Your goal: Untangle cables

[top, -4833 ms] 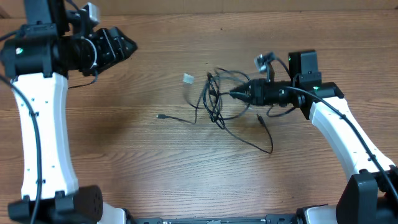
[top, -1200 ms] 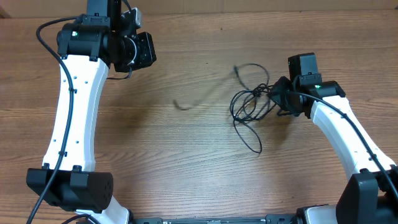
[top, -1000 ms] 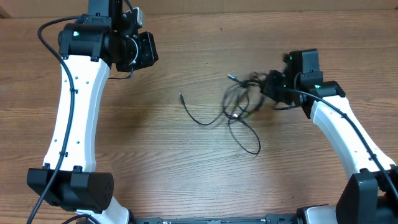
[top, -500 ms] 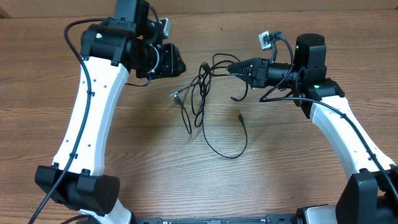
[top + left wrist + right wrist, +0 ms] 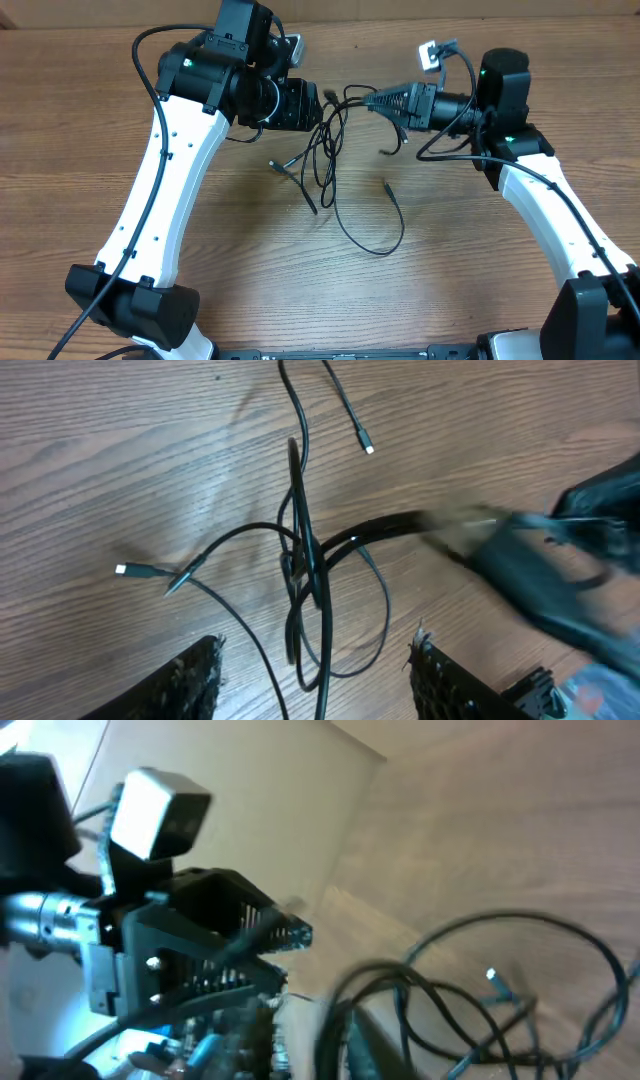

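The cables [image 5: 330,160] are thin black cords in a loose tangle at the table's middle. Their top is lifted and their tails trail toward the front, ending in small plugs [image 5: 273,165]. My right gripper [image 5: 372,101] points left and is slightly open around a loop of the cables at the top of the tangle. In the left wrist view that loop [image 5: 390,525] runs into the blurred right gripper [image 5: 470,535]. My left gripper [image 5: 318,103] faces it from the left and is open. Several strands [image 5: 300,560] pass between its fingers [image 5: 190,680]. The right wrist view is blurred; it shows the left gripper [image 5: 250,935] close ahead.
The wooden table [image 5: 470,290] stretches around the tangle. A light wall runs along its far edge [image 5: 400,12]. My white arms stand at the left [image 5: 150,210] and right [image 5: 545,220], with their bases at the front corners.
My left arm has swung right up to the tangle and its gripper has closed a little. My right gripper has carried the cables up with it.
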### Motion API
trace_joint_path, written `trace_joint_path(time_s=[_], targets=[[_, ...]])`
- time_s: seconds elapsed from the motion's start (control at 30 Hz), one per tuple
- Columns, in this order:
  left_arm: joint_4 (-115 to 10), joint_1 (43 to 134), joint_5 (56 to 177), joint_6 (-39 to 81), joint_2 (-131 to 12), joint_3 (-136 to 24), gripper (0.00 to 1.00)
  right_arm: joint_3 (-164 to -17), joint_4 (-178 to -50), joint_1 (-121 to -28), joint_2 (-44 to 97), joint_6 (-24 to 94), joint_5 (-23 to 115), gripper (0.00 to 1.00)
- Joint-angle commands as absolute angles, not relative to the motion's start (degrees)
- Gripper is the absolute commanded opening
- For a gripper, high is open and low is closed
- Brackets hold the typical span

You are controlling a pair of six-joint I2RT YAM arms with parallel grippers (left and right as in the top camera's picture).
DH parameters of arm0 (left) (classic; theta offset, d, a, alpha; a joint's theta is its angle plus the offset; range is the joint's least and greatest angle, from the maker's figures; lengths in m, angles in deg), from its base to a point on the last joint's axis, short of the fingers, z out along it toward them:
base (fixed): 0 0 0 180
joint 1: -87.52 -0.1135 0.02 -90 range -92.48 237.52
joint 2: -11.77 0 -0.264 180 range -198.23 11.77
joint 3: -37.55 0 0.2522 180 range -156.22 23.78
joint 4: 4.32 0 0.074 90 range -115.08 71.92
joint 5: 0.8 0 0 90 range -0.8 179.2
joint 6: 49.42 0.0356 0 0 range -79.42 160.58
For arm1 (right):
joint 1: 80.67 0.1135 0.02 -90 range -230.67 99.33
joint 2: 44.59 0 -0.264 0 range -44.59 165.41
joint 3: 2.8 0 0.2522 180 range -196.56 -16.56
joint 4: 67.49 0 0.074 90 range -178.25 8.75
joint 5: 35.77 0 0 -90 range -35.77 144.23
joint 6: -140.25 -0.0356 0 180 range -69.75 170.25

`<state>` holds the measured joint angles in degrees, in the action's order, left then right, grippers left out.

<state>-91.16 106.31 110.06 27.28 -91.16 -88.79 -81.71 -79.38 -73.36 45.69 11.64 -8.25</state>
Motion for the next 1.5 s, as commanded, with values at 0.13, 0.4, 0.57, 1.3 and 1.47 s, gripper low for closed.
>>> trace_joint_path(time_s=[0.13,0.4,0.57,1.3,1.47], targets=[[-91.1,106.3,109.1,28.3,-93.1,-88.8,0.61,-82.4,-101.2,-73.3,45.4,23.8,29.5,0.67],[-90.7,106.3,109.1,28.2,-93.1,-88.8,0.67,-82.3,-119.6,-73.5,46.0,19.6,69.1,0.93],[-90.7,106.3,109.1,28.1,-93.1,-88.8,0.67,-82.3,-121.3,-73.7,46.0,19.6,72.6,1.00],[-88.9,106.6,103.0,28.2,-94.7,-88.8,0.83,-82.1,-103.1,-71.7,53.3,35.3,19.0,0.73],[-88.8,106.6,102.3,28.2,-94.7,-88.8,0.84,-82.2,-94.0,-71.7,57.8,35.5,15.4,0.69]])
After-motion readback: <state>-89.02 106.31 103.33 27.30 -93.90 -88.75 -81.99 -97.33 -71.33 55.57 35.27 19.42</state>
